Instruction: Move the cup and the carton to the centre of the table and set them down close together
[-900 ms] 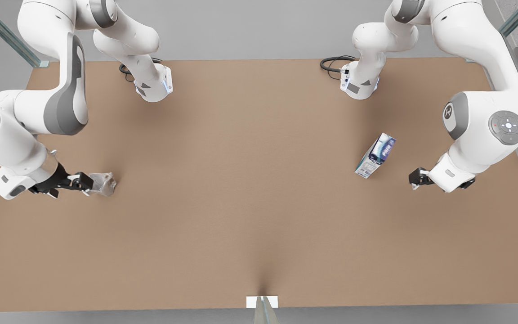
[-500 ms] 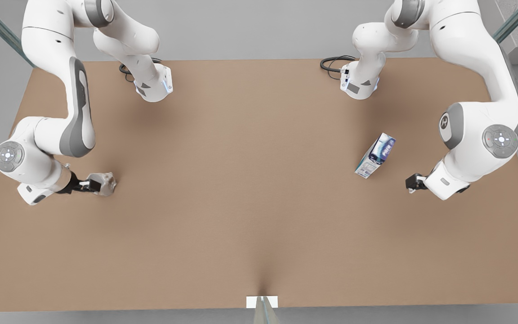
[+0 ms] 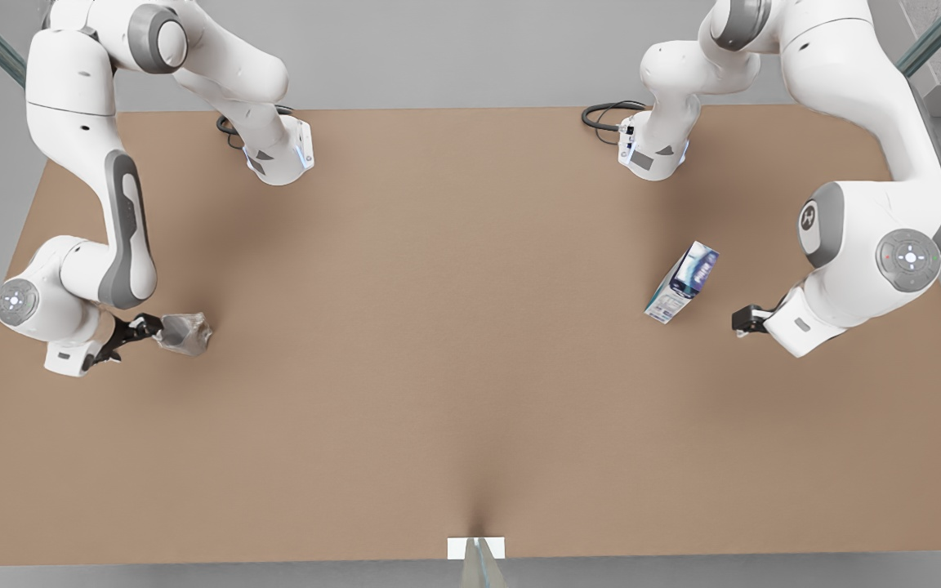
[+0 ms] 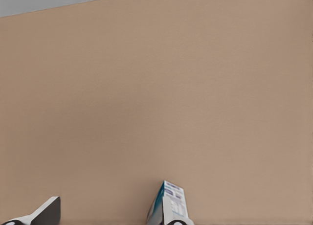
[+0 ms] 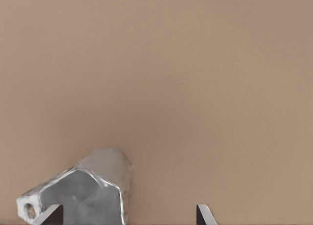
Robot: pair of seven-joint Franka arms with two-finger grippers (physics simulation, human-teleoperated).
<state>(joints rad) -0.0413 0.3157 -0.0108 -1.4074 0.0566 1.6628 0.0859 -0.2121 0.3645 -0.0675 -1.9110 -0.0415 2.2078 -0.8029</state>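
Carton [image 3: 682,282] lying flat | cup [image 3: 185,333] between parted right tool [image 3: 146,328] | left tool [image 3: 744,318] parted

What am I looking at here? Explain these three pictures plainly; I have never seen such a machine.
These are two white robot arms in a computer simulation, each ending in a two-finger gripper. The wide picture looks down on a brown table from a camera off the arms. The other two pictures come from cameras on the arms' wrists.

On the table are a translucent cup and a white and blue carton.

The right gripper, on the front view's left, is open, with the cup beside one finger. The left gripper, on the front view's right, is open and short of the carton. Nothing is held yet.
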